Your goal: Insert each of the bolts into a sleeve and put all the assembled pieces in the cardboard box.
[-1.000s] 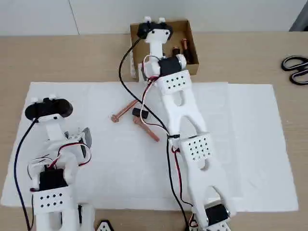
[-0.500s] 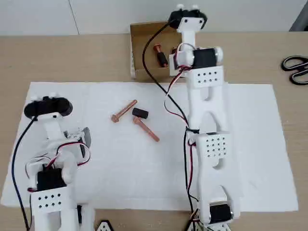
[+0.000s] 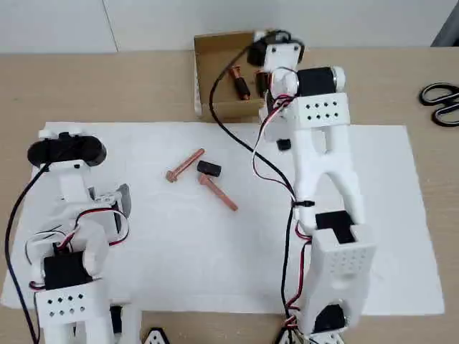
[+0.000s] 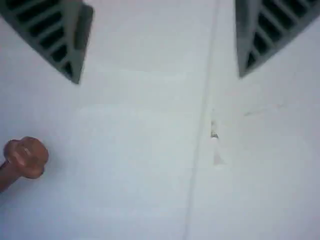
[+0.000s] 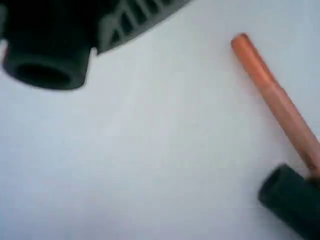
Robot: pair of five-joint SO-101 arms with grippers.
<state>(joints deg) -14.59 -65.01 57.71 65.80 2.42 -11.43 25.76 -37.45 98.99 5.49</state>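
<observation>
Our left hand (image 4: 159, 77) hangs wide open and empty over the white sheet (image 3: 143, 272). The first bolt (image 3: 185, 165) and the second bolt (image 3: 219, 193) lie loose on that sheet, either side of a black sleeve (image 3: 209, 168). Another sleeve (image 5: 45, 57) sits just beside our right hand (image 5: 107, 27), and we cannot tell whether that hand grips it. Assembled pieces (image 3: 239, 82) rest in the cardboard box (image 3: 196, 79). We judge the bolts light, stiff and apt to roll, so pinch mid-shank, leaving the tip free.
</observation>
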